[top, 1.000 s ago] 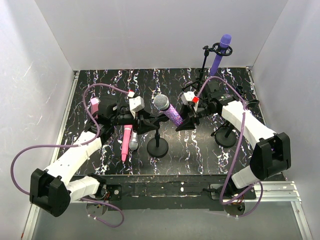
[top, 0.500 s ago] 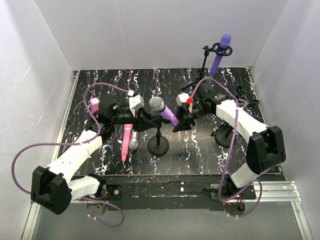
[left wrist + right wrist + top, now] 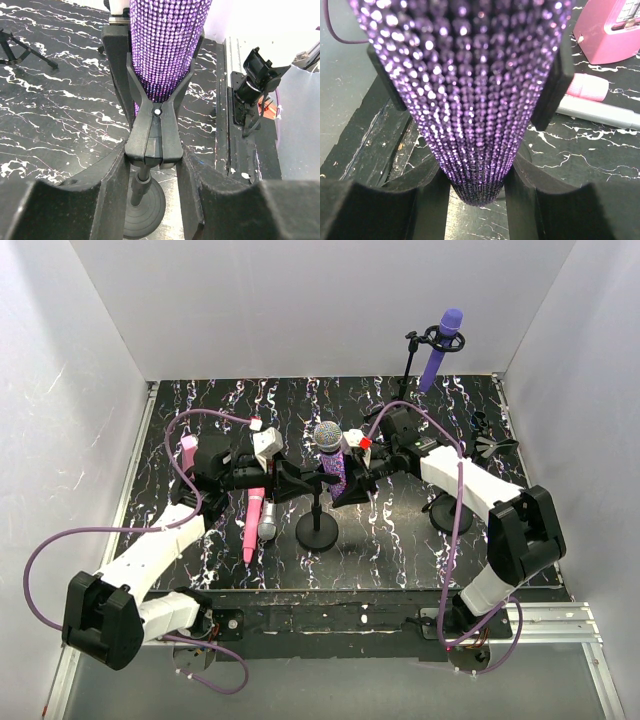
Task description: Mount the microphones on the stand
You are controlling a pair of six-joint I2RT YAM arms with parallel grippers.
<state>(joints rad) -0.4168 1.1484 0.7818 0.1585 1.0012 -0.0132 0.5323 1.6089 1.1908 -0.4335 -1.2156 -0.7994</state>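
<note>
The glittery pink-purple microphone (image 3: 331,466) stands almost upright, grey mesh head up, over the centre stand (image 3: 316,532). My right gripper (image 3: 350,480) is shut on its lower body (image 3: 470,100). My left gripper (image 3: 290,483) is shut on the stand's black clip (image 3: 153,135), squeezing its handles; the microphone (image 3: 167,45) sits between the clip's prongs. The plain purple microphone (image 3: 440,345) is held in the tall back stand. The plain pink microphone (image 3: 252,525) and the silver-grey one (image 3: 267,527) lie side by side on the table by the left arm.
A pink wedge-shaped object (image 3: 188,448) sits at the left, also in the right wrist view (image 3: 615,25). Another round stand base (image 3: 450,515) stands under the right arm. A small tripod (image 3: 490,445) is at the right edge. White walls enclose the table.
My right gripper has carried the glittery microphone left and tipped it from slanted to almost upright, into the clip. The left gripper has stayed on the clip.
</note>
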